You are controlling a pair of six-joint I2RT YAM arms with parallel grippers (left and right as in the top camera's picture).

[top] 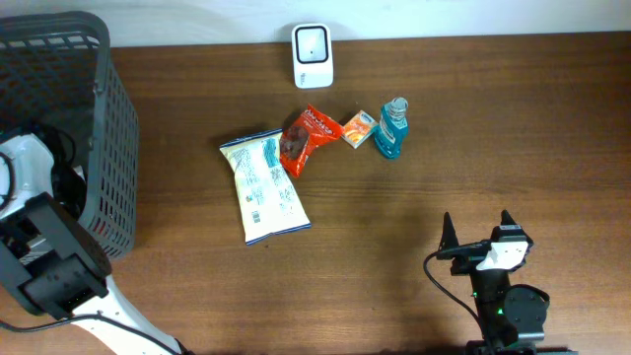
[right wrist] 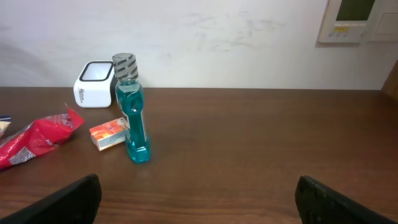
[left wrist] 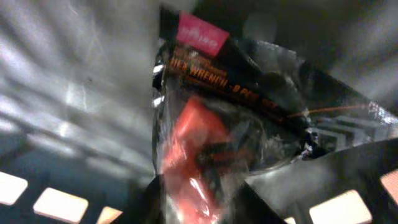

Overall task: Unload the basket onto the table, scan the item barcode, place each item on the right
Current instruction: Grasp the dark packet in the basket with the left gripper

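Your wrench packet (left wrist: 230,118), clear plastic with a pink label and something orange inside, fills the left wrist view, with the mesh of the basket (top: 99,118) behind it. The left gripper (left wrist: 202,208) is right up against it, and its jaws are closing on it. On the table (top: 513,118) beside the basket lie a white snack bag (top: 264,187), a red packet (top: 308,138), a small orange box (top: 358,129) and a blue bottle (top: 393,128), with the white scanner (top: 313,54) behind them. Farthest from the basket, the right gripper (top: 477,223) has its jaws spread wide on nothing.
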